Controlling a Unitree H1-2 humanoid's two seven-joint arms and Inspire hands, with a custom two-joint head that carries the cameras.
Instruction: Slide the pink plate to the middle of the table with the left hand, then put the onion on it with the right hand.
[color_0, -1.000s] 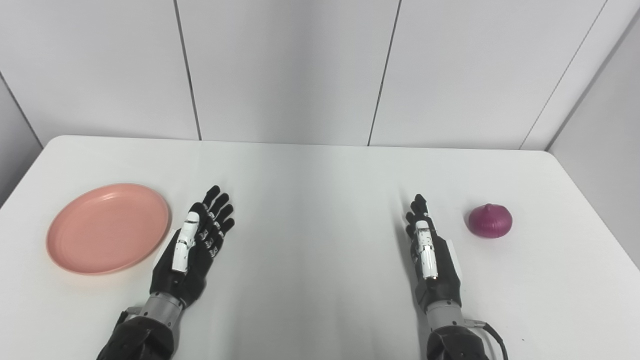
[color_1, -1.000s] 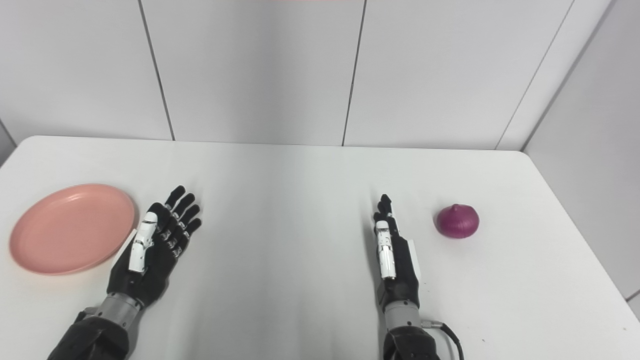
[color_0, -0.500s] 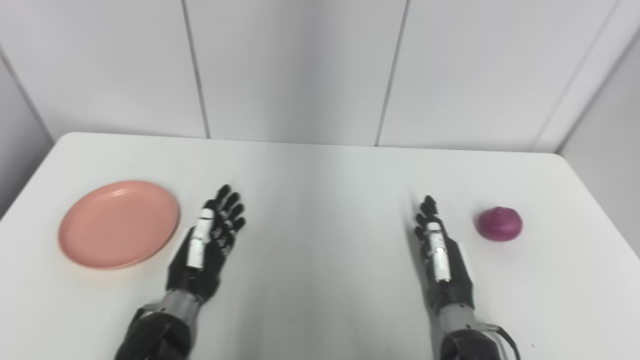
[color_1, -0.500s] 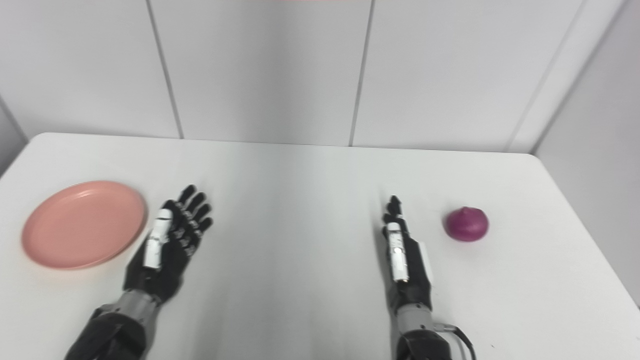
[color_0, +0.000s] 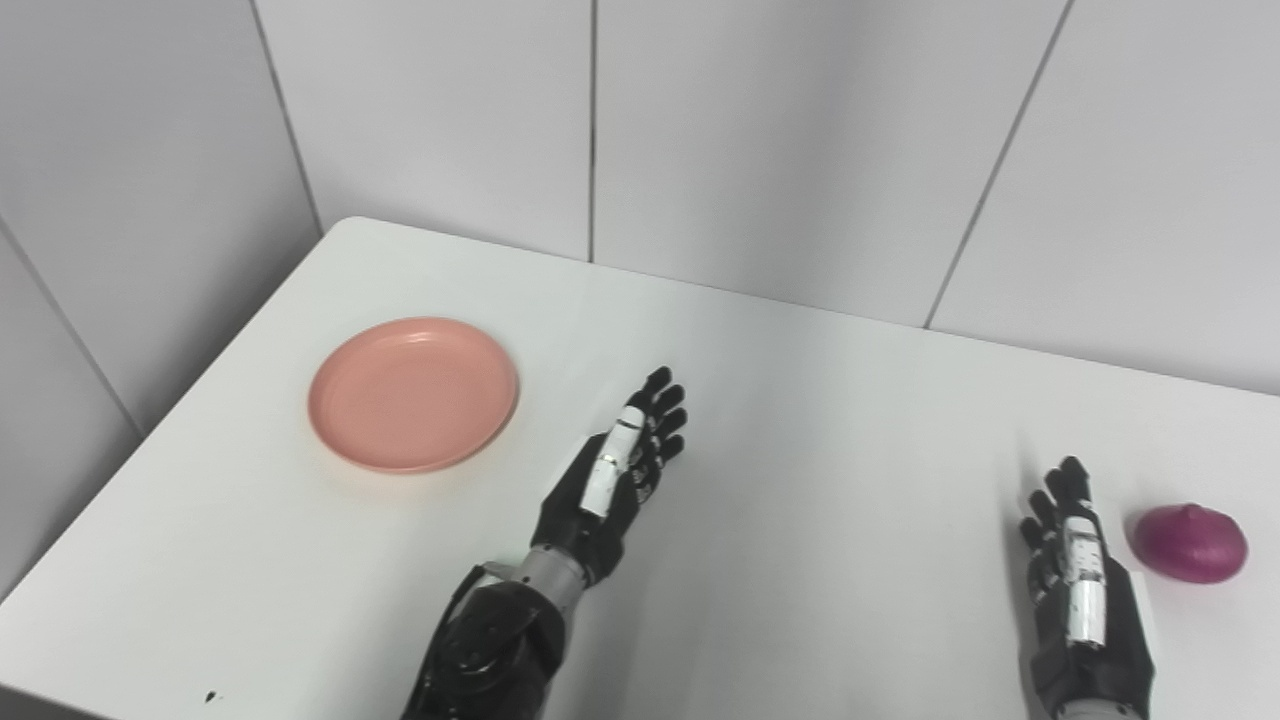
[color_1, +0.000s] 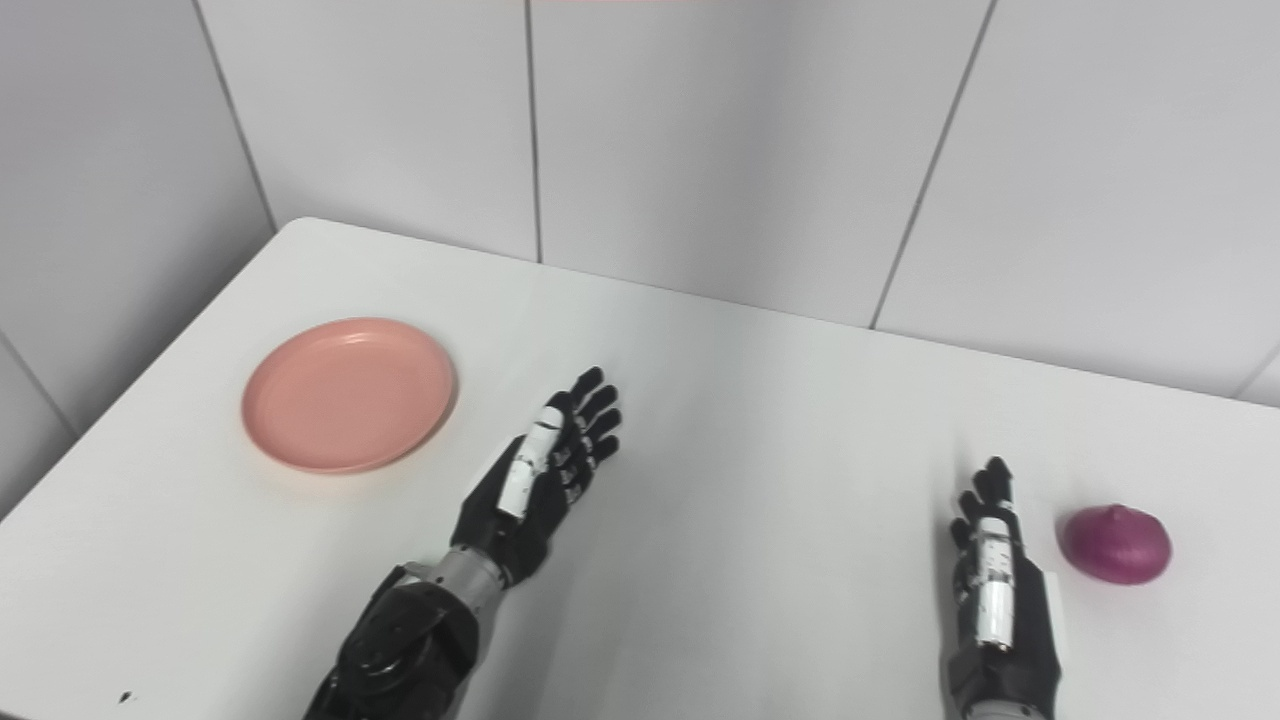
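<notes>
Here the pink plate (color_0: 413, 394) lies flat on the white counter (color_0: 820, 420) toward its far left part, empty and not yet slid to the middle. The left hand (color_0: 615, 477) rests just beside it on the inner side, fingers (color_0: 662, 402) spread and released, holding nothing; the plate sits up and to the left of those fingers, apart from them, so the hand probably has to reach over to the plate's outer edge to draw it inward. The right hand (color_1: 995, 590), likewise loose and empty, is far from the plate but close to the onion (color_1: 1116, 543), which sits just to its right.
</notes>
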